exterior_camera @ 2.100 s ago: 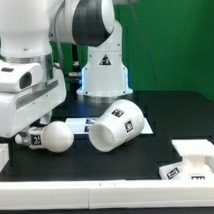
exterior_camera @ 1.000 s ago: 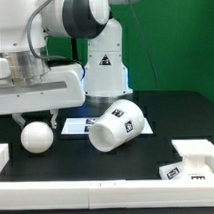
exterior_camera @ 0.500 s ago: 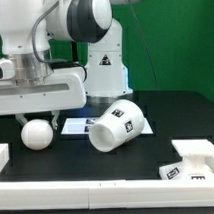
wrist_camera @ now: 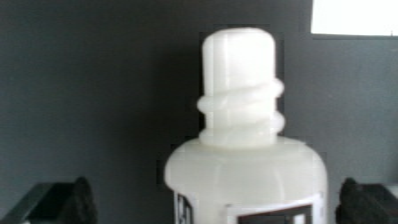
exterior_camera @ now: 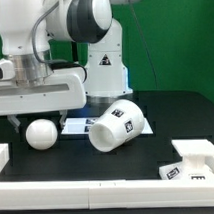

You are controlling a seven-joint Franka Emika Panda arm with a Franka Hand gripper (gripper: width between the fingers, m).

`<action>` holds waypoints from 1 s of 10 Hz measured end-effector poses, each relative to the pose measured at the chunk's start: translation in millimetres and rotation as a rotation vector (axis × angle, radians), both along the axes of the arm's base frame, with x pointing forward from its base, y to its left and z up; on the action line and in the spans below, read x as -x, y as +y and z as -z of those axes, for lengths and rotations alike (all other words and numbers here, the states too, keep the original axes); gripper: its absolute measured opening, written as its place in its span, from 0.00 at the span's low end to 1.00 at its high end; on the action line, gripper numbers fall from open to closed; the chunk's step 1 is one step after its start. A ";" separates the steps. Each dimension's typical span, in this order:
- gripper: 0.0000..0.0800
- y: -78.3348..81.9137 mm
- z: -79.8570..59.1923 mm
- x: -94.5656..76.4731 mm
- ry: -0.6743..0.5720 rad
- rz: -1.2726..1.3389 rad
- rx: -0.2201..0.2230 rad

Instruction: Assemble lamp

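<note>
The white bulb (exterior_camera: 40, 134) lies on the black table with its round head toward the exterior camera. In the wrist view the bulb (wrist_camera: 240, 120) shows its threaded stem pointing away and a tag on its body. My gripper (exterior_camera: 39, 122) hangs right over it, and in the wrist view the gripper (wrist_camera: 214, 205) has a dark finger on each side of the bulb's body. One finger stands visibly apart from the bulb, so the jaws are open. The shade (exterior_camera: 118, 126) lies tipped on its side to the exterior view's right of the bulb. The base (exterior_camera: 192, 160) sits at the front right.
The marker board (exterior_camera: 78, 124) lies behind the bulb, partly under the shade. The large white robot pedestal (exterior_camera: 102, 70) stands at the back. A low white wall (exterior_camera: 88, 191) runs along the table's front edge.
The hand has turned since 2.1 s ago, and the bulb now shows its head to the exterior camera. In the last second the bulb shifted slightly to the exterior view's right.
</note>
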State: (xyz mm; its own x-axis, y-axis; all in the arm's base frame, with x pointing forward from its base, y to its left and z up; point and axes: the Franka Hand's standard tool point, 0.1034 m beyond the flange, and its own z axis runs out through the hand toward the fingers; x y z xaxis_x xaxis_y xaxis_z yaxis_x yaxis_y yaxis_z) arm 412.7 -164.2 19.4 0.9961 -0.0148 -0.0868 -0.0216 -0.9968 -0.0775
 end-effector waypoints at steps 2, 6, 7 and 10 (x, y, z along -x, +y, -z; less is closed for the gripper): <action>0.87 5.9 -13.1 -16.3 0.030 0.016 -0.001; 0.87 18.5 -17.9 -32.0 0.045 0.097 0.002; 0.87 18.8 -17.9 -32.1 0.045 0.096 0.002; 0.87 7.3 -27.5 -44.5 0.050 -0.020 0.040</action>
State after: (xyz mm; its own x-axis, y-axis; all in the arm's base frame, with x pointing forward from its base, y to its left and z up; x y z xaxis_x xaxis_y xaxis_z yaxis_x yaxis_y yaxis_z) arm 457.2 -156.9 46.8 0.9906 0.0005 -0.1367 -0.0045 -0.9993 -0.0366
